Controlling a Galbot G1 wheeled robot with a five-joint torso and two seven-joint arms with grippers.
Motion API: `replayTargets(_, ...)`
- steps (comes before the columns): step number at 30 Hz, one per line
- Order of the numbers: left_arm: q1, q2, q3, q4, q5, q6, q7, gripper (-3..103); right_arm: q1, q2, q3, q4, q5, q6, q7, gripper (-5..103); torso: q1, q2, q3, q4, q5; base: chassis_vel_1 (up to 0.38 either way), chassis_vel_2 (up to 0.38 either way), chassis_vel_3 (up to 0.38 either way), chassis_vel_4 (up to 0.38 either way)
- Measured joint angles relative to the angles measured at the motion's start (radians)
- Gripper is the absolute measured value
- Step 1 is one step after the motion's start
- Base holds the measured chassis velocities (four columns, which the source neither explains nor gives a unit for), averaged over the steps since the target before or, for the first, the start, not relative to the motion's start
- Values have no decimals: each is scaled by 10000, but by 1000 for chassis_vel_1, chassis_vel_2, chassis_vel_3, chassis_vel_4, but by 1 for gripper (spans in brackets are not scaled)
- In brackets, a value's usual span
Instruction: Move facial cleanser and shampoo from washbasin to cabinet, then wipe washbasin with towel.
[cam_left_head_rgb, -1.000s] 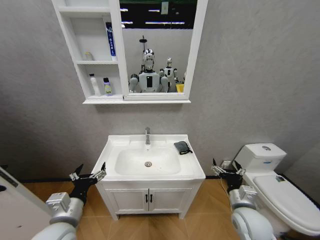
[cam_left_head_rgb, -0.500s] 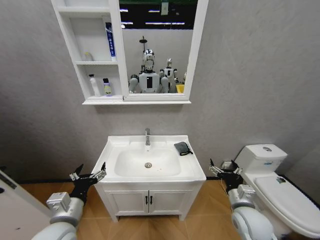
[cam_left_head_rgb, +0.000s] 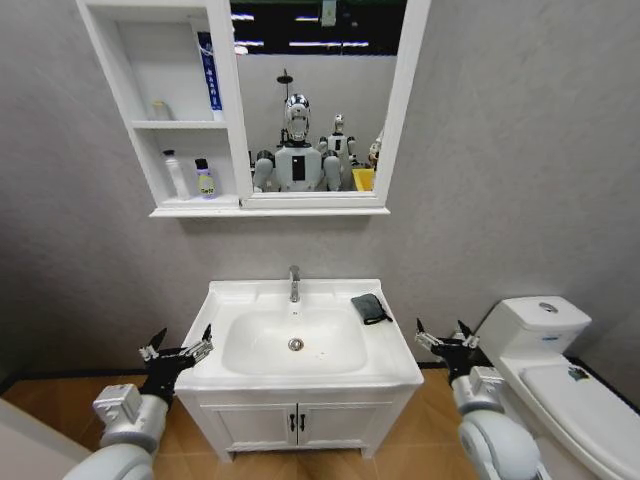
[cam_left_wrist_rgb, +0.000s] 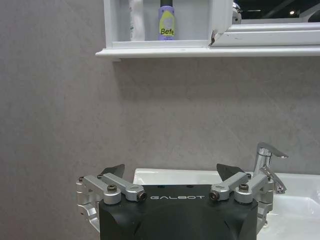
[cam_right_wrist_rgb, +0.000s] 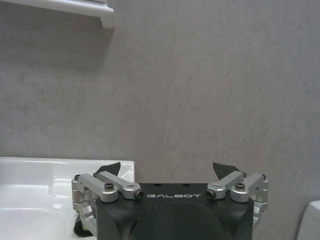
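Observation:
The white washbasin (cam_left_head_rgb: 225, 300) with its chrome tap (cam_left_head_rgb: 294, 283) stands in front of me. The dark folded towel (cam_left_head_rgb: 369, 307) lies on its top, right of the tap. Above it hangs the cabinet (cam_left_head_rgb: 185, 210) joined to a mirror (cam_left_head_rgb: 320, 100). On its lowest shelf stand a white bottle (cam_left_head_rgb: 177, 174) and a purple bottle with a yellow label (cam_left_head_rgb: 205, 180); a blue tube (cam_left_head_rgb: 205, 70) leans one shelf up. I cannot tell which is the facial cleanser or the shampoo. My left gripper (cam_left_head_rgb: 184, 338) hangs open at the basin's left front corner, my right gripper (cam_left_head_rgb: 440, 332) open off its right side.
A white toilet (cam_left_head_rgb: 545, 335) stands close to the right of my right arm. Under the basin is a two-door vanity (cam_left_head_rgb: 296, 425). A small jar (cam_left_head_rgb: 160, 110) sits on the cabinet's middle shelf. The left wrist view shows the purple bottle (cam_left_wrist_rgb: 166, 22) and the tap (cam_left_wrist_rgb: 265, 160).
The whole picture has shifted: the camera has come closer, so basin and cabinet look larger. Both grippers stay open at the basin's sides, and the towel lies where it was.

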Motion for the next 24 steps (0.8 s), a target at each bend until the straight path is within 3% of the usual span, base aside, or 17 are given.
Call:
replayTargets(2,2,0,-1,0,0,-1,-8,100,370,-359,-160,-241,491,-313,148,100,-2,1,1,1,0,0,0,0,0)
replayTargets(6,4,0,0,2,0,-3,-4,100,2189,-1751,-953,-1720,1901,-1239,515,100,-2,2,0,1,0,8,-7,-4,13)
replayTargets(10,2,0,0,2,-1,-6,-2,100,3950,-2255,-1935,-3182,2573,-1763,564,100,0,0,2,2,-2,0,0,0,0)
replayTargets(14,2,0,0,2,-1,-6,-5,100,5106,-2336,-2884,-4189,2953,-2036,578,100,1,0,2,2,0,0,0,0,0)
replayTargets(16,1,0,0,2,-1,-7,-4,100,6012,-2285,-3851,-4988,3065,-2156,582,100,1,0,3,2,0,0,0,0,0)
replayTargets(24,1,0,-1,3,-1,-7,-5,100,8268,-1518,-5864,-6898,3299,-3113,1008,100,1,0,1,2,-7,0,0,0,0)
